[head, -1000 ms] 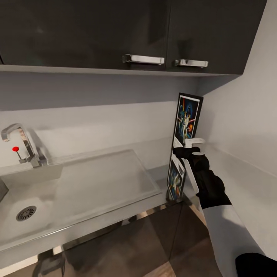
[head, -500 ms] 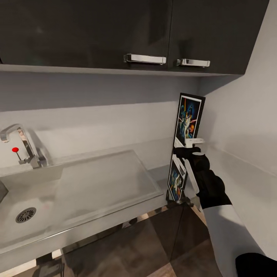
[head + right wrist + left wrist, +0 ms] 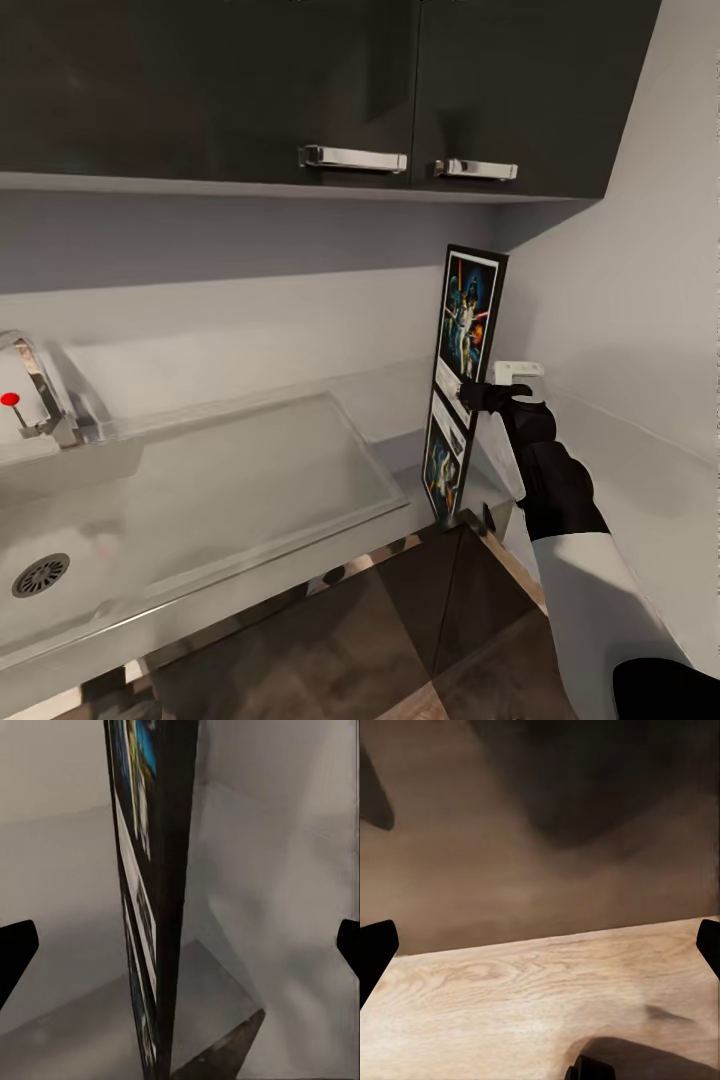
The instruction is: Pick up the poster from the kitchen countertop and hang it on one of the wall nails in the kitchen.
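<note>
The poster (image 3: 470, 312) stands upright and nearly edge-on on the grey kitchen countertop (image 3: 400, 500), in the corner by the right wall. Below its white band a second colourful panel reaches down to the worktop, perhaps a reflection. My right gripper (image 3: 490, 388) is at the poster's near edge at mid-height. In the right wrist view the poster's dark edge (image 3: 174, 870) runs between the fingers of the right gripper (image 3: 180, 945), which stand wide apart, open. My left gripper (image 3: 540, 952) is open and holds nothing, over a wood floor. The wall nails are out of view.
A steel sink (image 3: 150, 540) with a tap (image 3: 40, 390) is set into the worktop at the left. Dark wall cabinets (image 3: 300, 90) with metal handles hang overhead. A plain pale wall (image 3: 640, 330) closes the right side. Dark base cabinets (image 3: 330, 640) lie below the counter.
The head view has swung, so the whole picture has slid left. My right gripper stays at the poster's edge, now slightly further right of it. The poster still stands on the worktop.
</note>
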`<state>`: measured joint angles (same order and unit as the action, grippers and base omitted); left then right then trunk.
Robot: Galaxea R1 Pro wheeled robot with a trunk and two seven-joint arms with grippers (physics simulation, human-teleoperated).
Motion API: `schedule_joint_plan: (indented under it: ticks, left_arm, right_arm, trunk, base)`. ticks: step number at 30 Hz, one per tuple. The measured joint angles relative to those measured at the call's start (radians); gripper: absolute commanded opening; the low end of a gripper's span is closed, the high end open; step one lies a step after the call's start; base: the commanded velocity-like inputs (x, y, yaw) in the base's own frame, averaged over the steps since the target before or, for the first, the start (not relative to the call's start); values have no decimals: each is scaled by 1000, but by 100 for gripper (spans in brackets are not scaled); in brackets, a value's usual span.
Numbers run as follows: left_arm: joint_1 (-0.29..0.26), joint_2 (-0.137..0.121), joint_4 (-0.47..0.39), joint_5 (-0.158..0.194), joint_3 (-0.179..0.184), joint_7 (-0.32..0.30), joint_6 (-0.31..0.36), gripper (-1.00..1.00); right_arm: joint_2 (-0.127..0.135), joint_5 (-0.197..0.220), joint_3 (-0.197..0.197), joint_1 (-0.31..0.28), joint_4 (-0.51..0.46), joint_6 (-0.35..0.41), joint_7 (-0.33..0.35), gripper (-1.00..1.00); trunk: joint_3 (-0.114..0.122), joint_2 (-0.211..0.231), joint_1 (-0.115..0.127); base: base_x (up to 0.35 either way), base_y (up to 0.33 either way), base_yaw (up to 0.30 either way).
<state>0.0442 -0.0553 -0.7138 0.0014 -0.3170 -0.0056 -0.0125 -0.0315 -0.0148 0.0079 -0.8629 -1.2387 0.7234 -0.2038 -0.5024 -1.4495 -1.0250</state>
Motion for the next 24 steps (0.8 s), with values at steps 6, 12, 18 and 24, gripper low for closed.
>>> schedule_joint_plan:
  ticks: [6,12,18,24]
  left_arm:
    - [0,0,0,0,0,0,0,100]
    - [0,0,0,0,0,0,0,100]
    - [0,5,-4,0,0,0,-1,100]
    - [0,5,-4,0,0,0,-1,100]
  right_arm:
    - [0,-1,0,0,7,0,0,100]
    - [0,0,-1,0,32,-7,0,100]
    - [-11,2,4,-28,64,-40,3,100]
    - [-11,2,4,-33,72,-40,3,100]
  trunk:
    - [1,0,0]
    - [2,0,0]
    - [2,0,0]
    - [2,0,0]
  base:
    - [0,0,-28]
    - [0,0,-3]
    - [0,0,0]
    - [0,0,0]
